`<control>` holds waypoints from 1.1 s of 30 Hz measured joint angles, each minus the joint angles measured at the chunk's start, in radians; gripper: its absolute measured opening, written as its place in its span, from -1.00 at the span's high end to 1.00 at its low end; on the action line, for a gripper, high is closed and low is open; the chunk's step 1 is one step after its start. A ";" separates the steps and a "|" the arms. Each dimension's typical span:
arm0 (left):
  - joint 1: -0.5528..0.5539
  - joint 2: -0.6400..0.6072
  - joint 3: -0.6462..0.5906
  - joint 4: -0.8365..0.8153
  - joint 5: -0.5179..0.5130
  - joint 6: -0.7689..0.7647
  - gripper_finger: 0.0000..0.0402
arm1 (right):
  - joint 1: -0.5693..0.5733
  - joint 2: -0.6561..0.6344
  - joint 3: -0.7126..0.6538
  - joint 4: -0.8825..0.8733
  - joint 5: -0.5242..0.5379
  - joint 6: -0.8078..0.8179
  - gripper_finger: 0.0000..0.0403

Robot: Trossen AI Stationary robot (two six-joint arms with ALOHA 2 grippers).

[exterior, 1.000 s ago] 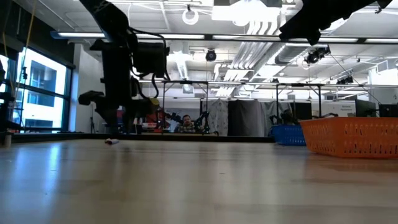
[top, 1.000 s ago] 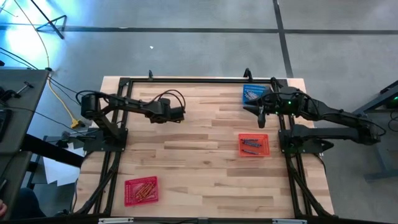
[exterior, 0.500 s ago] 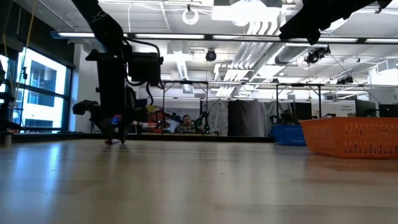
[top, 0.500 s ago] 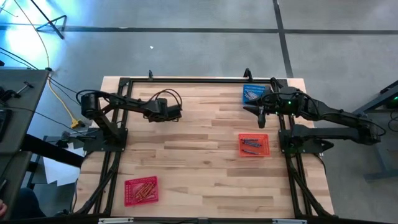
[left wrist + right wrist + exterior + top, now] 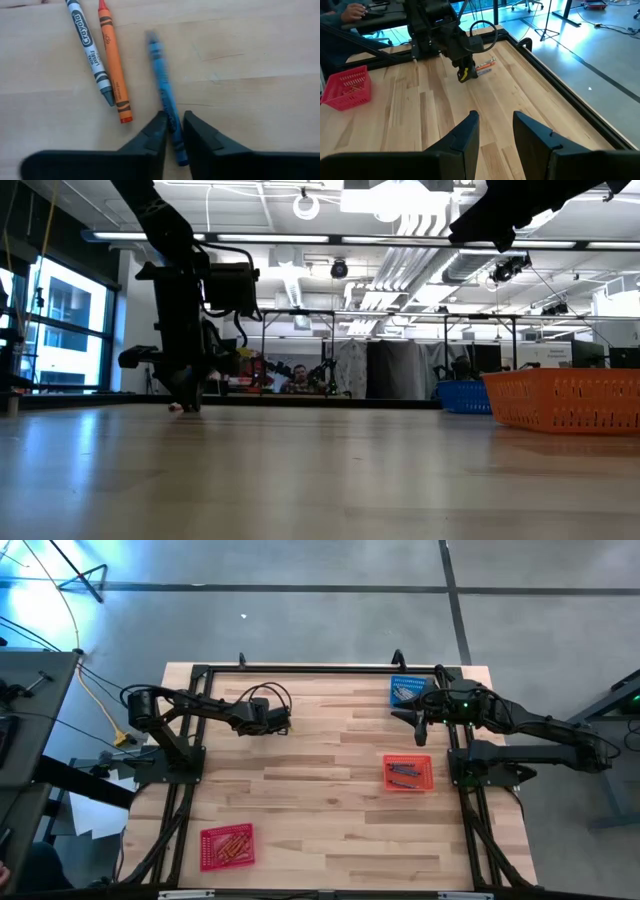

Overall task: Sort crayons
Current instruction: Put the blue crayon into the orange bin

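The left claw is down on the desk at the upper left of the high view, closing on a slim blue crayon. Just beside it lie an orange crayon and a grey-blue crayon. The right claw waits with fingers apart, upper right.

The thin grey-blue wax crayon with the white paper wrapper has the word "Crayola" printed along it. Smaller words sit under it, too tiny to read.
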 joint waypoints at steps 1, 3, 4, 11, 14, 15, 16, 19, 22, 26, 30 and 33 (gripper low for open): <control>0.000 0.000 0.000 -0.001 0.001 0.008 0.81 | 0.000 0.000 0.000 0.000 0.000 0.004 0.43; 0.000 0.001 0.000 -0.007 0.002 0.015 0.94 | 0.000 0.000 0.000 0.000 0.000 0.009 0.43; 0.000 0.001 0.000 -0.009 0.002 0.014 0.96 | 0.000 0.000 0.000 0.000 0.000 0.009 0.43; -0.028 0.003 -0.001 -0.011 -0.018 0.038 0.98 | 0.000 0.000 0.000 -0.007 0.001 0.026 0.43; -0.065 0.005 0.007 -0.012 -0.070 0.059 0.99 | 0.000 0.000 0.000 -0.026 0.022 0.040 0.43; -0.077 0.003 0.010 -0.017 -0.082 0.060 0.99 | 0.000 0.000 0.000 -0.037 0.041 0.049 0.43; -0.088 0.000 0.013 -0.025 -0.087 0.062 0.99 | 0.000 0.000 0.000 -0.049 0.066 0.061 0.43; -0.127 -0.012 0.031 -0.025 -0.105 0.089 1.00 | 0.000 0.001 -0.001 -0.102 0.157 0.092 0.43; -0.166 -0.040 0.048 0.032 -0.150 0.132 1.00 | 0.000 0.007 -0.002 -0.142 0.246 0.129 0.43; -0.228 -0.092 0.051 0.216 -0.205 0.248 1.00 | 0.000 0.040 -0.003 -0.159 0.288 0.140 0.43; -0.294 -0.143 0.051 0.466 -0.257 0.444 1.00 | 0.001 0.107 -0.009 -0.097 0.287 0.151 0.43; -0.352 -0.164 0.052 0.674 -0.265 0.627 1.00 | 0.012 0.162 -0.082 0.111 0.247 0.119 0.43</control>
